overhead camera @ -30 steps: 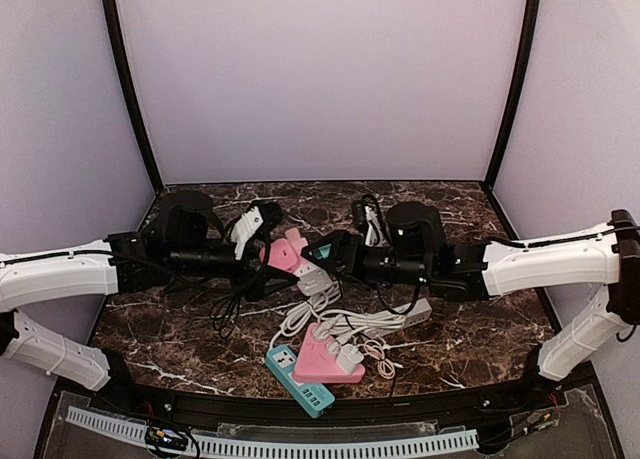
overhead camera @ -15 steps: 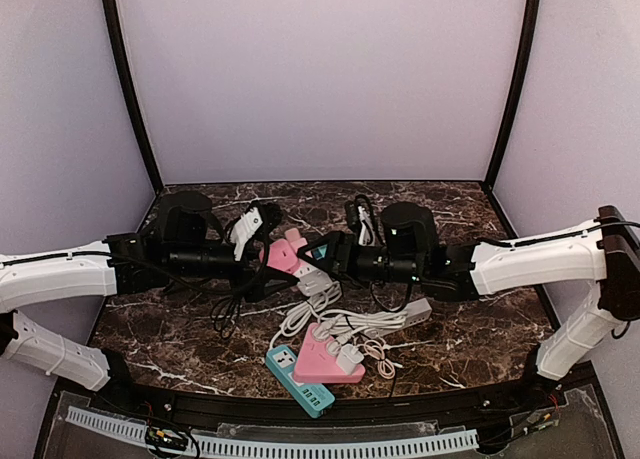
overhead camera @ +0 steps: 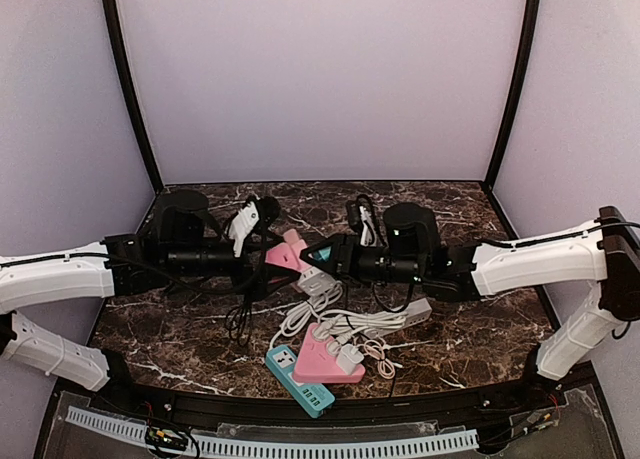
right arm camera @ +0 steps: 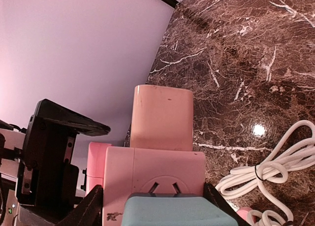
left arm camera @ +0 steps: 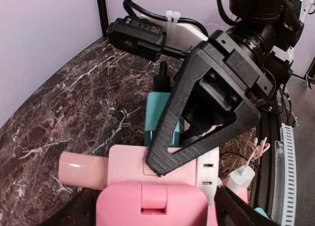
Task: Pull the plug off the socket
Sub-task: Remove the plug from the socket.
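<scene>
No readable text, raised lettering on black adapter point(left arm camera: 137, 33) (too blurred), illegible

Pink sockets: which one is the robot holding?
The farther pink socket, between the left gripper's opening fingers, right gripper on its teal plug; the other pink socket lies by the teal strip.

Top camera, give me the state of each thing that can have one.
left gripper: opening around the pink socket
right gripper: shut on the teal plug
pink socket: held, one outlet showing uncovered
teal plug: against the pink socket; seated or free, cannot tell
white charger: looks plugged into the pink strip
</scene>
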`<state>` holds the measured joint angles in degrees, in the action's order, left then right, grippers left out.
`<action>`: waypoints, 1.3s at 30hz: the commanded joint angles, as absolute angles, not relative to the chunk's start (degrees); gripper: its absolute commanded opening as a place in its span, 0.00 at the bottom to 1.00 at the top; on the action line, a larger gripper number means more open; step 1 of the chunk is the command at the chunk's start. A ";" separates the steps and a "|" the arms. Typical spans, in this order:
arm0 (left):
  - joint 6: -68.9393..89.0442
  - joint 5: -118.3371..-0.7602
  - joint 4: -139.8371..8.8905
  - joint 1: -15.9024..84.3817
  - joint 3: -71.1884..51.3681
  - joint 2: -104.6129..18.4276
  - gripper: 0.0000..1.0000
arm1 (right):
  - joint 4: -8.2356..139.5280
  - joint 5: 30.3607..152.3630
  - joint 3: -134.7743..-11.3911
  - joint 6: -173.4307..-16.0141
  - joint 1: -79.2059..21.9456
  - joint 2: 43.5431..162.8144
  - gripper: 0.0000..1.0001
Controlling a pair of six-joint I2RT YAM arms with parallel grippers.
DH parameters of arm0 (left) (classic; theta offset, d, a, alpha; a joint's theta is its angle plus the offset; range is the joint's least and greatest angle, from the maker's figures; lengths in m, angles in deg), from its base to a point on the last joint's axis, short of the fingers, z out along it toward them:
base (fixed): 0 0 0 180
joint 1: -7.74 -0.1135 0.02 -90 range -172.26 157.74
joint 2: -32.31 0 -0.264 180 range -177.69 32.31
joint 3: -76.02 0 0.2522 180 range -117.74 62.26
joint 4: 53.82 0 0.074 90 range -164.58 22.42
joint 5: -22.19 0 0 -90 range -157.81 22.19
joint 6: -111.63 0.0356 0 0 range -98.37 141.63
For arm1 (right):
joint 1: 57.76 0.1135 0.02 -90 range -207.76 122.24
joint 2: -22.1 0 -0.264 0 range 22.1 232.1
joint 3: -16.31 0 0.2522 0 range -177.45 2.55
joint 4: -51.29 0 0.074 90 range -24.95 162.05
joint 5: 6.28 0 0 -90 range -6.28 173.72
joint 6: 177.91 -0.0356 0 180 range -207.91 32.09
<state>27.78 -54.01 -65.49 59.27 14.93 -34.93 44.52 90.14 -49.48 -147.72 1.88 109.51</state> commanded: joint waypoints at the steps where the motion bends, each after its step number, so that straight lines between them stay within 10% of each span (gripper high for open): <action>1: 26.74 -57.75 -61.41 59.74 14.88 -30.85 0.93 | 38.86 86.92 -48.60 -144.32 2.13 104.59 0.00; 20: 3.79 -75.26 -63.17 59.73 17.44 -28.03 0.99 | 45.24 80.30 -45.01 -118.77 -2.29 94.15 0.00; 39: -19.82 -58.17 -58.23 60.23 11.05 -41.97 0.88 | 42.21 88.78 -41.22 -111.79 -2.46 89.97 0.00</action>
<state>-14.75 -63.71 -61.93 59.49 8.35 -42.03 51.53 87.51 -41.63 -113.75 -1.81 93.97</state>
